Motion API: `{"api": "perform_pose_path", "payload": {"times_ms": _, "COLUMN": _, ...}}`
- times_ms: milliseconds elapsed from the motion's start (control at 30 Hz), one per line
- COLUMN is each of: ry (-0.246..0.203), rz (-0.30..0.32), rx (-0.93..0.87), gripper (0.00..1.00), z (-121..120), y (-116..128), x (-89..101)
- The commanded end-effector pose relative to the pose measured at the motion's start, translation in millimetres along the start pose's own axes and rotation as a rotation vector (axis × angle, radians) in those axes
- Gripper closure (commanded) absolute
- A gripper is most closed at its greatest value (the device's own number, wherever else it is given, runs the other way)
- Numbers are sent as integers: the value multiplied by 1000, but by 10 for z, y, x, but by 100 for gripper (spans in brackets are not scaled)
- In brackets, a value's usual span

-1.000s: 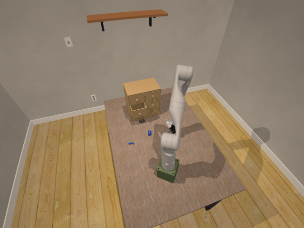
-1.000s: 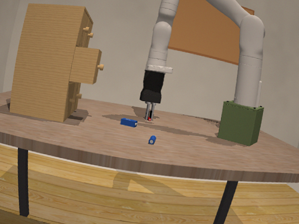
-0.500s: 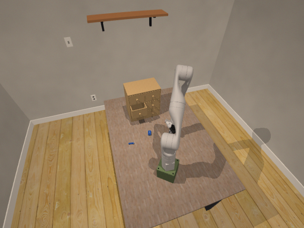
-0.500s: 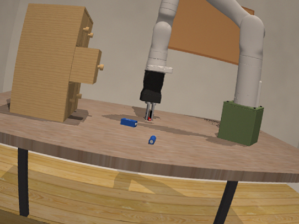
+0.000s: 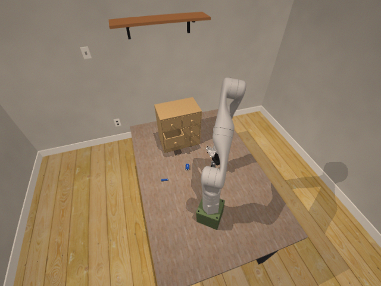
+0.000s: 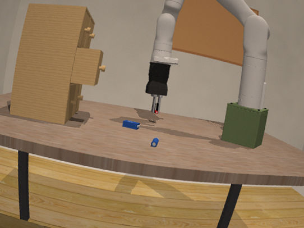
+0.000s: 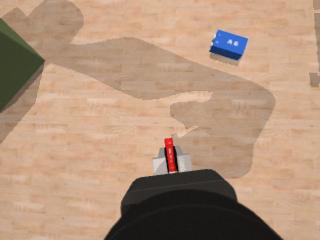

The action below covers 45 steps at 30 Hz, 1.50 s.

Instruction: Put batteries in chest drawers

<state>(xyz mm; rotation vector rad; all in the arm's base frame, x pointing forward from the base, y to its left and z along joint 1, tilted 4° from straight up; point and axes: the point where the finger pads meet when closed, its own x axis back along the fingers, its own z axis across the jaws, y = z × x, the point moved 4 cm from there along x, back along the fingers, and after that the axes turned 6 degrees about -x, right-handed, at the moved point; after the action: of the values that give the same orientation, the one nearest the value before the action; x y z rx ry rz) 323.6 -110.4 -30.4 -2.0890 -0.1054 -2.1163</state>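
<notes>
While the black two-finger gripper (image 6: 156,104) hangs above the pale wooden table (image 6: 55,137), its fingers are pinched on a slim red-and-black cylinder, the AAA battery (image 7: 170,155), held clear of the surface. So the pick looks done and the carry is the step in hand. The middle-left drawer (image 5: 173,135) of the small light-wood chest (image 5: 177,108) stands pulled out, its tray open to the ceiling. To my eye the next move calls for lifting higher, crossing to that tray and letting go above it without knocking its front.

The blue rectangular nine-volt battery (image 6: 131,124) lies flat on the table between the chest and the gripper, apart from both. A short blue cylinder (image 6: 154,142) lies nearer the table's front edge; I take it for something to leave alone.

Only the wrist view shows the red casing plainly between the pads. The side view alone shows the gap under the fingertips and how far the drawer juts out. From above, the gripper looks small, yet the drawer's hollow shows.
</notes>
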Motion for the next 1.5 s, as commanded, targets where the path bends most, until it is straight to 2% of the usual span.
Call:
{"api": "perform_pose_path", "payload": {"times_ms": 0, "ry": 28, "rz": -17, "rx": -12, "gripper": 76, "z": 60, "y": 91, "x": 265}}
{"api": "perform_pose_path", "payload": {"times_ms": 100, "ry": 28, "rz": -17, "rx": -12, "gripper": 76, "z": 56, "y": 88, "x": 433}}
{"api": "perform_pose_path", "payload": {"times_ms": 167, "ry": 28, "rz": -17, "rx": -12, "gripper": 76, "z": 56, "y": 88, "x": 433}}
{"api": "perform_pose_path", "payload": {"times_ms": 367, "ry": 28, "rz": -17, "rx": -12, "gripper": 76, "z": 51, "y": 85, "x": 623}}
{"api": "perform_pose_path", "payload": {"times_ms": 800, "ry": 27, "rz": -17, "rx": 15, "gripper": 76, "z": 76, "y": 54, "x": 641}}
{"api": "perform_pose_path", "payload": {"times_ms": 933, "ry": 23, "rz": -13, "rx": 237, "gripper": 76, "z": 284, "y": -208, "x": 634}}
{"api": "perform_pose_path", "payload": {"times_ms": 967, "ry": 23, "rz": -13, "rx": 237, "gripper": 76, "z": 284, "y": -208, "x": 634}}
{"api": "perform_pose_path", "payload": {"times_ms": 1000, "ry": 22, "rz": -12, "rx": 330, "gripper": 76, "z": 365, "y": -321, "x": 631}}
{"api": "perform_pose_path", "payload": {"times_ms": 1033, "ry": 22, "rz": -12, "rx": 330, "gripper": 76, "z": 365, "y": -321, "x": 631}}
{"api": "perform_pose_path", "payload": {"times_ms": 1067, "ry": 20, "rz": -11, "rx": 433, "gripper": 76, "z": 452, "y": -450, "x": 629}}
{"api": "perform_pose_path", "payload": {"times_ms": 1100, "ry": 20, "rz": -11, "rx": 433, "gripper": 76, "z": 452, "y": -450, "x": 629}}
{"api": "perform_pose_path", "payload": {"times_ms": 1133, "ry": 18, "rz": -11, "rx": 545, "gripper": 76, "z": 541, "y": -593, "x": 627}}
{"api": "perform_pose_path", "payload": {"times_ms": 1167, "ry": 18, "rz": -11, "rx": 545, "gripper": 76, "z": 541, "y": -593, "x": 627}}
{"api": "perform_pose_path", "payload": {"times_ms": 1200, "ry": 17, "rz": -12, "rx": 662, "gripper": 76, "z": 629, "y": -746, "x": 625}}
{"api": "perform_pose_path", "payload": {"times_ms": 1300, "ry": 17, "rz": -12, "rx": 662, "gripper": 76, "z": 629, "y": -746, "x": 625}}
{"api": "perform_pose_path", "payload": {"times_ms": 1333, "ry": 15, "rz": -13, "rx": 780, "gripper": 76, "z": 713, "y": -905, "x": 624}}
{"api": "perform_pose_path", "payload": {"times_ms": 1367, "ry": 15, "rz": -13, "rx": 780, "gripper": 76, "z": 713, "y": -905, "x": 624}}
{"api": "perform_pose_path", "payload": {"times_ms": 1400, "ry": 14, "rz": -15, "rx": 896, "gripper": 76, "z": 792, "y": -1064, "x": 624}}
{"api": "perform_pose_path", "payload": {"times_ms": 1467, "ry": 14, "rz": -15, "rx": 896, "gripper": 76, "z": 792, "y": -1064, "x": 624}}
